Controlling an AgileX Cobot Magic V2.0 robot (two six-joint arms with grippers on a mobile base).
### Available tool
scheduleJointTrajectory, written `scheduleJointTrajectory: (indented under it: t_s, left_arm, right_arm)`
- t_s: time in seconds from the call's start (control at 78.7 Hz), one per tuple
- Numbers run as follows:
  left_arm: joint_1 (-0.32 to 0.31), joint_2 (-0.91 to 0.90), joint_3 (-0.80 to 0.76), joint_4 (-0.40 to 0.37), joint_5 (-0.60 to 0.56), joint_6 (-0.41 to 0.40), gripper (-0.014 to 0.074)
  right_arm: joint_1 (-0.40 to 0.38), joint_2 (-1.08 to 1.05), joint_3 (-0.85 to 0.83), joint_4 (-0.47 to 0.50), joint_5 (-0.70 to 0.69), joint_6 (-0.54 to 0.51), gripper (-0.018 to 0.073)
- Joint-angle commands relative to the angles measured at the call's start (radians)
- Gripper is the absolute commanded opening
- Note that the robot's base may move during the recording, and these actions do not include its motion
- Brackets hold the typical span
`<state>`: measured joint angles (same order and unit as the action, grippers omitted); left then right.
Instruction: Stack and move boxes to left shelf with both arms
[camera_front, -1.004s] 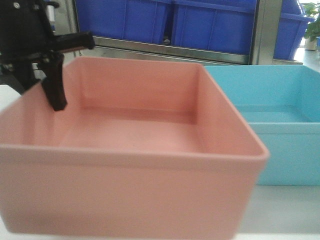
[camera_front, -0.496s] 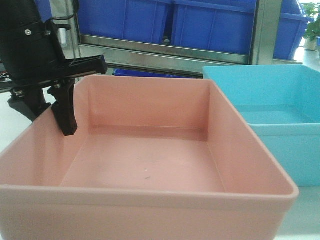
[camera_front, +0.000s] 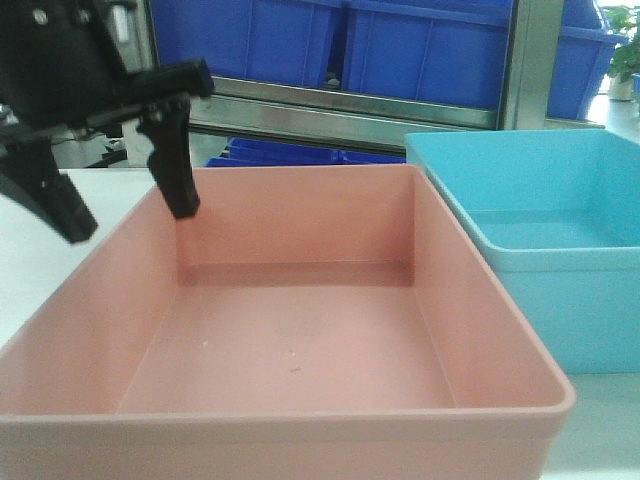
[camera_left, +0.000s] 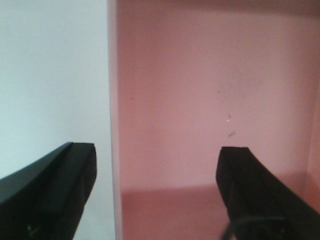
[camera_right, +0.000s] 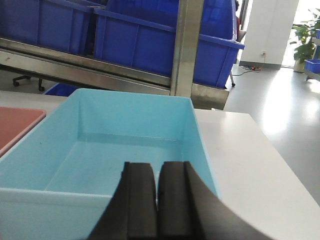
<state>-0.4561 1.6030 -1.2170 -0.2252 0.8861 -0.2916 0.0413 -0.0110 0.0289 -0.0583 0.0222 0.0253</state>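
The salmon pink box (camera_front: 300, 350) fills the front view and rests on the white table. The light blue box (camera_front: 540, 230) stands against its right side. My left gripper (camera_front: 130, 222) is open over the pink box's left wall, one finger (camera_front: 172, 165) inside it and the other (camera_front: 50, 195) outside. In the left wrist view the gripper (camera_left: 158, 147) straddles that wall's rim (camera_left: 112, 125) without touching it. My right gripper (camera_right: 157, 167) is shut over the blue box's near wall (camera_right: 50, 195). It is out of the front view.
A brushed-steel rack bar (camera_front: 350, 105) runs behind the boxes with large dark blue bins (camera_front: 420, 50) on it. A steel post (camera_right: 185, 50) stands behind the blue box. White table (camera_right: 250, 165) lies to its right, and open floor lies beyond the table.
The left gripper's fingers have spread apart and let go of the pink box's left wall. The pink box has dropped lower in the front view and now lies flat.
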Motion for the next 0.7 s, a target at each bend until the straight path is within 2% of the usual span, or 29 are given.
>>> scheduleJointTrajectory:
  t_s: [0.0, 0.102, 0.216, 0.318, 0.356, 0.432, 0.496, 0.686]
  left_arm:
    - [-0.01, -0.098, -0.024, -0.004, -0.076, 0.072, 0.0426]
    - [-0.01, -0.167, 0.019, -0.004, -0.195, 0.147, 0.0426]
    - [-0.01, -0.262, 0.107, -0.019, -0.379, 0.244, 0.0426]
    - [-0.008, -0.355, 0.199, -0.026, -0.544, 0.36, 0.0426]
    - [-0.008, -0.393, 0.237, -0.038, -0.596, 0.427, 0.0426]
    - [-0.008, -0.46, 0.303, -0.067, -0.665, 0.518, 0.0426]
    - [-0.008, -0.513, 0.35, -0.084, -0.718, 0.545, 0.0426]
    - [0.001, -0.685, 0.487, -0.099, -0.829, 0.547, 0.0426]
  right_arm:
    - [-0.002, -0.02, -0.023, 0.0, -0.087, -0.012, 0.005]
    - [-0.002, -0.02, -0.023, 0.0, -0.087, -0.012, 0.005]
    - [-0.002, -0.02, -0.023, 0.0, -0.087, -0.012, 0.005]
    - [-0.002, -0.02, -0.023, 0.0, -0.087, -0.012, 0.005]
    - [-0.002, -0.02, -0.023, 0.0, -0.087, -0.012, 0.005]
    - [-0.002, -0.02, -0.023, 0.0, -0.087, -0.012, 0.005]
    - [-0.002, -0.02, -0.023, 0.0, -0.087, -0.012, 0.005]
    - [-0.002, -0.02, -0.023, 0.0, -0.087, -0.012, 0.005]
